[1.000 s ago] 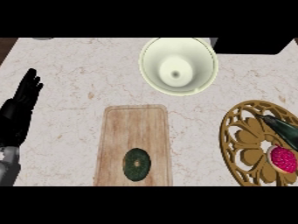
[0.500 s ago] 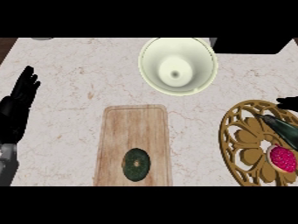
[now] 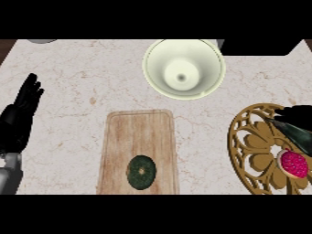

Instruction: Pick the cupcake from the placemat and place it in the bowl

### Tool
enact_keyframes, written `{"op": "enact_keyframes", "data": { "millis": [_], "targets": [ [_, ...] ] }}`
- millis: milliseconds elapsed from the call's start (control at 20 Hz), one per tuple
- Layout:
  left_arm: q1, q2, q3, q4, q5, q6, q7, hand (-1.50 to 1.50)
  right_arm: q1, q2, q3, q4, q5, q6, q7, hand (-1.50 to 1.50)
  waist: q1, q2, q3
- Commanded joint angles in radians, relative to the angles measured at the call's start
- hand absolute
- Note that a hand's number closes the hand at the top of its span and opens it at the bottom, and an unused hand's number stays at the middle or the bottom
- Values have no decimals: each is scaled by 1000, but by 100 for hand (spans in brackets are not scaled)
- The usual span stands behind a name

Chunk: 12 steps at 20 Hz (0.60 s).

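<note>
**Right hand moving in over the placemat, cupcake sitting right below it**

So here's where I am. My right hand (image 3: 305, 115) is at the right edge of the head view, over the upper part of the gold cut-out placemat (image 3: 253, 151). It mostly reads as a dark blob from up here, with a dark eggplant beside it angling down and right towards the cupcake, so honestly I can't tell whether the fingers are spread or curled, and I can't tell if anything is touching yet.

The cupcake (image 3: 293, 163), pink-red top with a pale rim, sits on the right part of the placemat, just below that hand.

The bowl (image 3: 183, 68) is the big cream one up at the back of the marble counter (image 3: 84, 82), well apart from the placemat, off to its upper left.

My left hand (image 3: 18, 119) rests at the left edge, fingers straight and pointing up, holding nothing.

Between them is a wooden cutting board (image 3: 139, 137) with a dark green round thing (image 3: 141, 172) lying on its lower half.
</note>
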Motion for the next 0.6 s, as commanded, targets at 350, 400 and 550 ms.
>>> {"op": "enact_keyframes", "data": {
  "millis": [350, 400, 550],
  "targets": [
    [-24, -58, 36, 21, -60, -38, 6, 0, 53, 146, -14, 21, 179, -31, -36, -150, -6, 0, -1],
    [35, -43, 58, -67, -52, -32, 42, 0, 127, 146, -34, -65, 172, -31, -17, -150, -7, -2, 0],
    [6, -52, 55, -78, -68, -48, 73, 0, 99, 140, -41, 55, 234, -51, -103, -150, -4, -1, 0]
  ]
}}
